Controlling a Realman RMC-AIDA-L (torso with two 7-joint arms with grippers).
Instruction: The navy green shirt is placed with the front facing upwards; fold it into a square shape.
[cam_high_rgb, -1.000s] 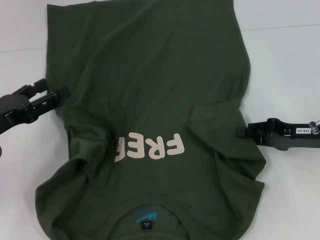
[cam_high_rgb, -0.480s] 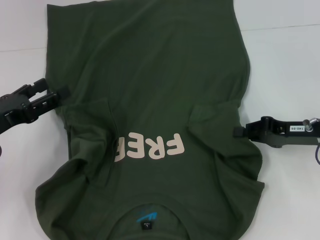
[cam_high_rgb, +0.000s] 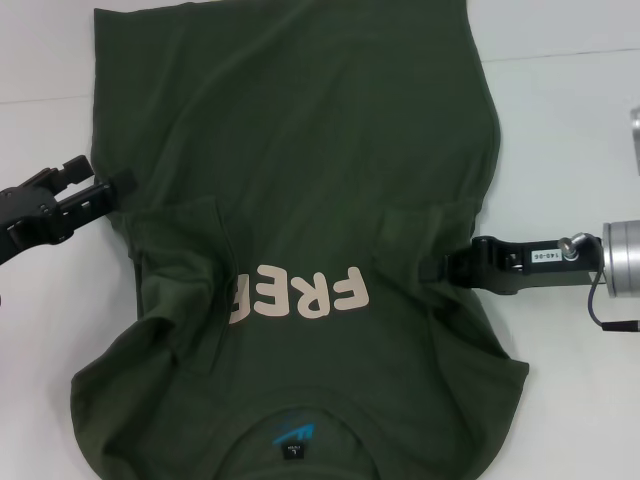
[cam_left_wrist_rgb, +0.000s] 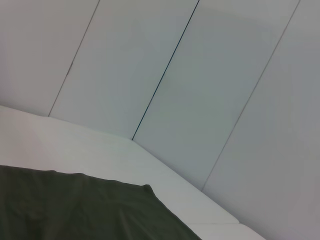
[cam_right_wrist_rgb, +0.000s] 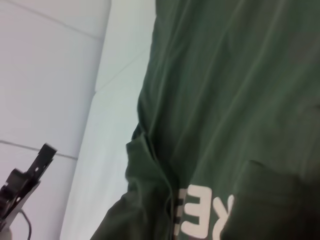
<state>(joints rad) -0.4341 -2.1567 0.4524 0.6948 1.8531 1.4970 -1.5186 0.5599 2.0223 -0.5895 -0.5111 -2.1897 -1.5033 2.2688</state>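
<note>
The navy green shirt (cam_high_rgb: 300, 150) lies front up on the white table, its pale "FREE" letters (cam_high_rgb: 300, 293) toward me and the collar with a blue logo (cam_high_rgb: 295, 435) at the near edge. Both sleeves are folded in over the chest, and the left fold hides part of the last letter. At the shirt's left edge my left gripper (cam_high_rgb: 100, 178) is open and level with the sleeve fold. My right gripper (cam_high_rgb: 435, 268) reaches in from the right and sits over the folded right sleeve beside the letters. The wrist views show the shirt (cam_left_wrist_rgb: 75, 210) (cam_right_wrist_rgb: 225, 75).
White table (cam_high_rgb: 570, 130) surrounds the shirt on both sides. A pale panelled wall (cam_left_wrist_rgb: 175, 75) rises behind the table. The right wrist view shows the left gripper (cam_right_wrist_rgb: 30, 172) beyond the shirt's far edge.
My right gripper has moved left, from just off the shirt's right edge to over the folded sleeve. The cloth edge there has drawn in slightly. The left gripper has barely moved.
</note>
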